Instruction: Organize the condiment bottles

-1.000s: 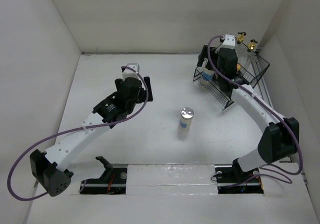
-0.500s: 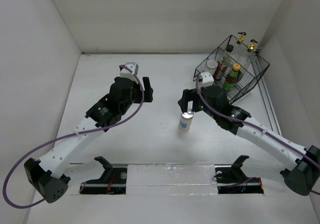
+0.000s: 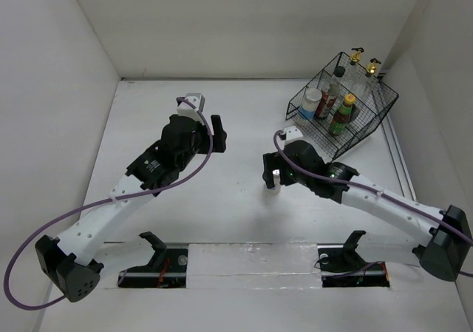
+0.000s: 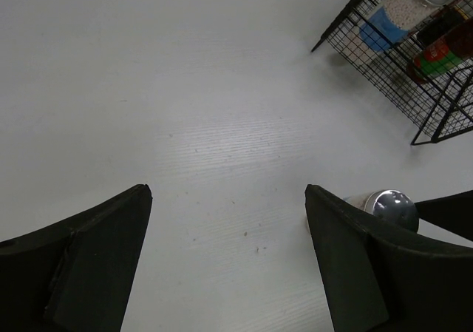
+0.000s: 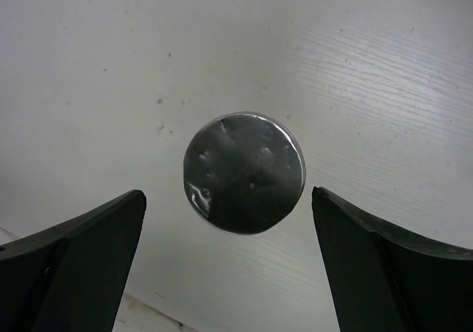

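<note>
A white counter [image 3: 222,221] walled in by plain white panels fills the scene. The right gripper [image 5: 228,193] hangs with its jaws spread wide, one finger [image 5: 89,251] on each side of a silver-topped shaker [image 5: 244,171]. Bare counter shows between the round lid and either finger, so nothing is clamped. From above, this gripper [image 3: 275,171] and the upright shaker [image 3: 274,178] sit near the middle of the counter, a little towards the right edge.

The left gripper [image 4: 228,190] is also wide apart and holds nothing, with only bare counter between its fingers [image 4: 96,251]. In the overhead view it [image 3: 218,132] hovers left of centre, towards the far edge. Its camera catches the same shaker [image 4: 392,208] low on the right.

A black wire basket [image 3: 377,117] occupies the far right corner. Inside it stand a second blue-labelled shaker [image 3: 312,100], a dark-capped container with red in it [image 3: 327,103] and a green-labelled, yellow-capped sauce bottle [image 3: 342,114]. Two gold-spouted cruets [image 3: 358,55] rise at its far side
</note>
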Available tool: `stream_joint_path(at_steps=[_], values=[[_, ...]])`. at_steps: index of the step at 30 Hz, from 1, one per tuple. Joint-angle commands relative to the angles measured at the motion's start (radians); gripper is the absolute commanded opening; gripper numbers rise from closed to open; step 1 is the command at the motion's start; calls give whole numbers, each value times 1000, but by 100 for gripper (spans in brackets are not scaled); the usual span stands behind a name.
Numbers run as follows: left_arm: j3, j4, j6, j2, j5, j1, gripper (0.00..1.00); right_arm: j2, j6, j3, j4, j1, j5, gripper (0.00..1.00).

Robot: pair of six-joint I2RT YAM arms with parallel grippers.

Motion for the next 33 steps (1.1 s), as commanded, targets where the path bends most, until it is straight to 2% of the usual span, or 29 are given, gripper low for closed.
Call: stream_joint_path(at_steps=[1,5,8,9,11,14,17,21,28,33], values=[[-4,29,12,-19,8,2,81,39,14,6,43,13,44,100],[-4,29,12,-19,8,2,81,86,5,6,109,13,108,97],[-4,29,12,-19,8,2,81,120,5,17,130,13,142,86],[-4,29,12,-19,8,2,81,120,5,17,130,13,159,76],[-4,29,12,-19,8,2,81,129,5,17,139,13,198,67],[-4,29,12,-19,8,2,81,65,14,26,170,13,254,60],[-4,29,12,-19,8,2,82,-28,14,64,184,-9,304,58],[-4,29,3,-19,8,2,82,-87,-30,123,236,-146,347,58],[-4,29,3,-28,17,2,82,-36,-85,189,329,-341,390,57],[-4,29,3,-28,26,2,84,0,-95,198,395,-491,335,57]])
